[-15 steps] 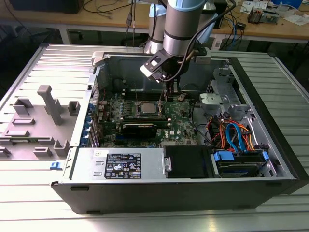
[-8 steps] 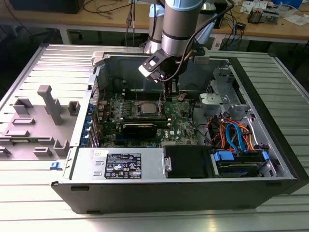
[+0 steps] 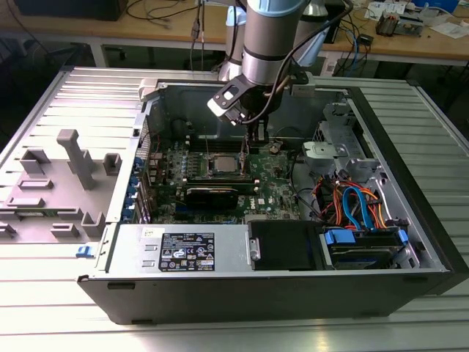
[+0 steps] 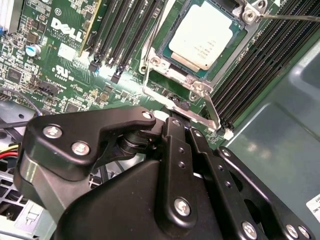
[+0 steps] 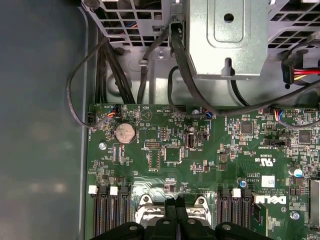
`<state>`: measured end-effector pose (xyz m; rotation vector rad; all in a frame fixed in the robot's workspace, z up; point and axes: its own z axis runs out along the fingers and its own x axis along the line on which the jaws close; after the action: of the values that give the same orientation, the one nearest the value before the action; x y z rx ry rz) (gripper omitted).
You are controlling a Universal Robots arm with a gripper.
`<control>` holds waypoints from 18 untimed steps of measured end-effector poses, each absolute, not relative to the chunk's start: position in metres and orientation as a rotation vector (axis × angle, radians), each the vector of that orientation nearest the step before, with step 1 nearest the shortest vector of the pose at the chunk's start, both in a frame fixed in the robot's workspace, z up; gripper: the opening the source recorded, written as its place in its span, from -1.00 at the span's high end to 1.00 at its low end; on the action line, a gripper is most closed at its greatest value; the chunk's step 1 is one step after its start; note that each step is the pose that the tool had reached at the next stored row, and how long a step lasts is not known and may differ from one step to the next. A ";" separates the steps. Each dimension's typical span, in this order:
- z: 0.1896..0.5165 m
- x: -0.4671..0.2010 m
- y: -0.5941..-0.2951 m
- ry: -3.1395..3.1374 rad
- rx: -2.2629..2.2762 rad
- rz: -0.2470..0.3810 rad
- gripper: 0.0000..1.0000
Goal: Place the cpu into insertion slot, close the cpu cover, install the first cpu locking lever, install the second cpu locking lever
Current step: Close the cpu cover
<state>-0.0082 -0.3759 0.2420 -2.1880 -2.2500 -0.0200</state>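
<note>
cpu (image 4: 202,37) sits flat in the slot (image 4: 235,47), mid circuit board (image 5: 165,150), between the memory slots (image 4: 125,30). cover (image 4: 210,112) looks tilted up at the slot's edge. end effector (image 4: 182,122) is right at it, fingers narrow, nearly together. Cover is probably thin, stiff, hinged sheet: take its free edge. cpu is light and fragile, so keep off it.

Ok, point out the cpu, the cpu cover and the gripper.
cpu (image 4: 202,37), second wrist view, middle of its silver top.
cpu cover (image 4: 175,74), second wrist view, frame edge beside the chip.
gripper (image 5: 175,204), first wrist view, between its fingertips.
</note>
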 end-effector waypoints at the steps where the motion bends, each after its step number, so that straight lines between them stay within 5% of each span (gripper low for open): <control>1: 0.242 -0.009 -0.376 -2.250 -2.188 -0.020 0.79; 18: 0.242 -0.012 -0.376 -2.250 -2.188 -0.020 0.79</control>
<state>-0.0119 -0.3759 0.2420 -2.1880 -2.2500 -0.0200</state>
